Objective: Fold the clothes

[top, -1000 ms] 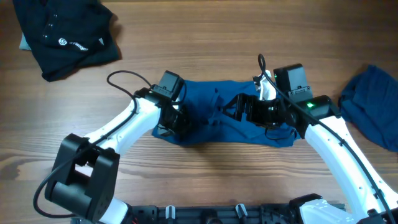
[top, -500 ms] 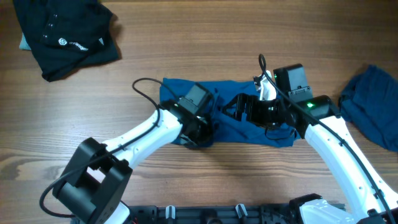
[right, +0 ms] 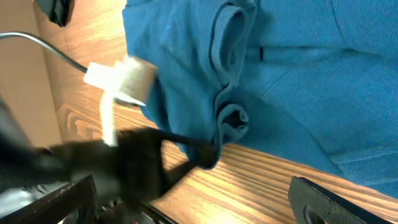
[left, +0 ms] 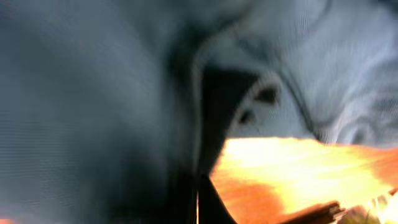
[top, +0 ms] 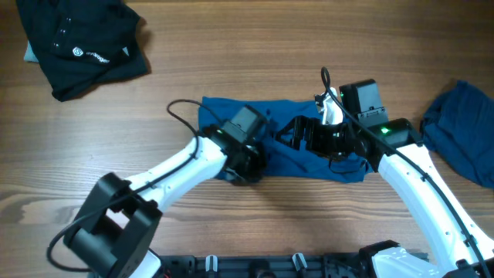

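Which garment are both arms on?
The mid-blue shirt in the middle; the darker blue garment lies apart at the right edge, the black garment top left.

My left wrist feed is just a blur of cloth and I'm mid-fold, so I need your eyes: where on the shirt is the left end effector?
Observer: From overhead, the left end effector sits at the near edge of the blue shirt, left of its middle.
Operator: And the right one?
Observer: The right end effector is open, high over the shirt's middle, with its fingers pointing toward the left arm.
Operator: Is the next garment close by?
Observer: A darker blue garment lies apart from the shirt, off to the right.
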Controlling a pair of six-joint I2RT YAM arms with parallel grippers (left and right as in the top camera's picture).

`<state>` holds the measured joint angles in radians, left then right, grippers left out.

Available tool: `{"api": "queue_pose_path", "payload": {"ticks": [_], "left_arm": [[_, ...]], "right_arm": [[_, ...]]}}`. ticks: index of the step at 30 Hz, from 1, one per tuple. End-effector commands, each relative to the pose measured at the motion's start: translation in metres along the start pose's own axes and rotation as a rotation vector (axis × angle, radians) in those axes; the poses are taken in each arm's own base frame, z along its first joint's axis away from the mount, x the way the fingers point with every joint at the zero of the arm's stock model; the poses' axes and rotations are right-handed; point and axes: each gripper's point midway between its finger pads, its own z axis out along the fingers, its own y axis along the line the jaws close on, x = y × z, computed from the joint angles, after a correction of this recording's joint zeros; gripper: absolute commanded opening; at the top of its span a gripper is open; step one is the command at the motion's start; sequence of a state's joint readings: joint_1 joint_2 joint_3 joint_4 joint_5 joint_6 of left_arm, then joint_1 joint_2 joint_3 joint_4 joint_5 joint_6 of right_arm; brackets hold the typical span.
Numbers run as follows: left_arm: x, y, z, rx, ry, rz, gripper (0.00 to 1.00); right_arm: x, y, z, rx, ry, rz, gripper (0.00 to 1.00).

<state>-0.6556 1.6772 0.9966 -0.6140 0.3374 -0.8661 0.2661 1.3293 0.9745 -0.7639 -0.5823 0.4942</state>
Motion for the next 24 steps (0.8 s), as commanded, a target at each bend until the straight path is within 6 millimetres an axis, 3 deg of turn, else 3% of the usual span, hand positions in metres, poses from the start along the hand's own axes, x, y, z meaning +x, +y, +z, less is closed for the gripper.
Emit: {"api": "queue_pose_path", "payload": {"ticks": [1, 5, 7, 11, 19, 24], "left_arm": [[-0.04, 0.017, -0.04, -0.048, -0.211, 0.034, 0.04], [-0.085, 0.051, -0.077, -0.182, -0.457, -0.028, 0.04], [-0.098, 0.056, -0.081, -0.191, -0.486, -0.004, 0.04], [-0.108, 0.068, -0.069, -0.228, -0.464, 0.008, 0.05], [-0.112, 0.097, -0.017, -0.334, -0.36, 0.005, 0.07], [-0.119, 0.132, -0.022, -0.472, -0.38, -0.038, 0.1]], "right_arm": [[-0.003, -0.003, 0.003, 0.012, -0.011, 0.002, 1.0], [-0.008, 0.0, 0.003, 0.001, -0.03, 0.004, 1.0], [-0.009, 0.001, 0.003, -0.002, -0.034, 0.011, 1.0], [-0.009, 0.001, 0.003, -0.002, -0.035, 0.017, 1.0], [-0.006, -0.001, 0.003, 0.005, -0.022, 0.022, 1.0], [-0.005, -0.001, 0.003, 0.007, -0.018, 0.021, 1.0]]}}
